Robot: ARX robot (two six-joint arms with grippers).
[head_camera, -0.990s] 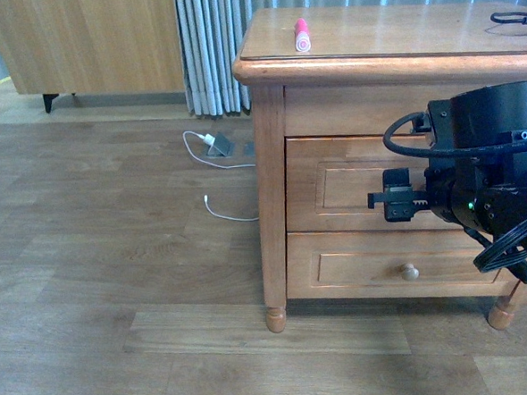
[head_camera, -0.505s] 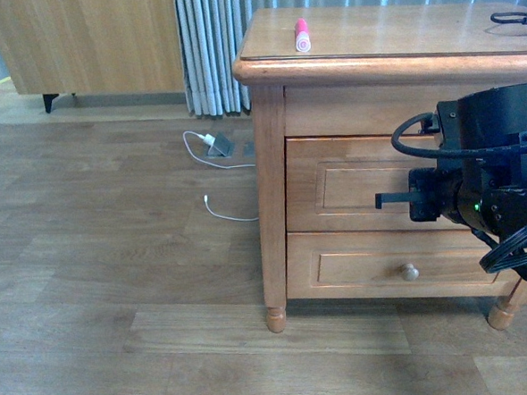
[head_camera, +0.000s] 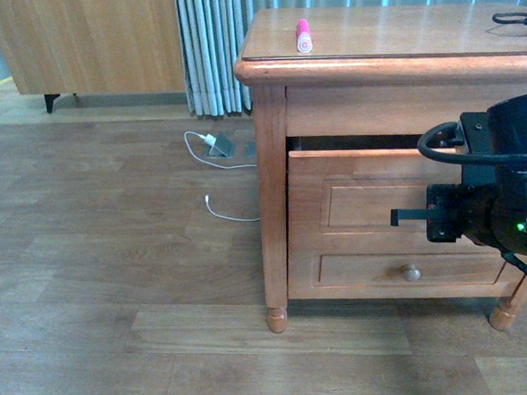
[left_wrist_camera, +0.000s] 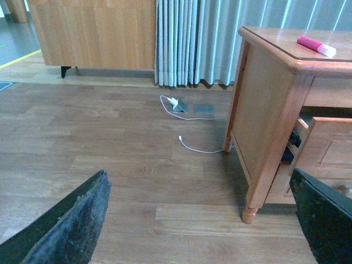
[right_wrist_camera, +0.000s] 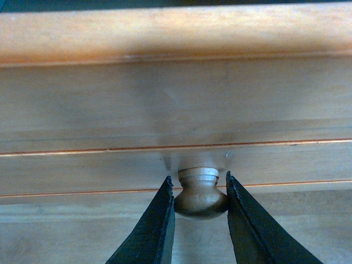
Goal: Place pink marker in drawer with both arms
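The pink marker [head_camera: 303,35] lies on the dresser top [head_camera: 387,29] near its left front corner; it also shows in the left wrist view [left_wrist_camera: 315,45]. The top drawer [head_camera: 362,200] stands pulled out a little, with a dark gap above its front. My right arm [head_camera: 506,209] is in front of it. In the right wrist view my right gripper [right_wrist_camera: 199,192] is shut on the drawer knob [right_wrist_camera: 201,197], one jaw on each side. My left gripper [left_wrist_camera: 198,181] is open and empty over the floor, left of the dresser, and sees the drawer's side [left_wrist_camera: 324,148].
The lower drawer's knob [head_camera: 412,272] shows beneath my right arm. A charger and white cable [head_camera: 218,148] lie on the wood floor left of the dresser. A black cable [head_camera: 517,18] lies on the dresser top at right. A wooden cabinet [head_camera: 84,38] and a curtain [head_camera: 214,48] stand behind.
The top drawer has slid out from shut to slightly open. My right arm has drawn back toward the camera and lower right, holding the knob.
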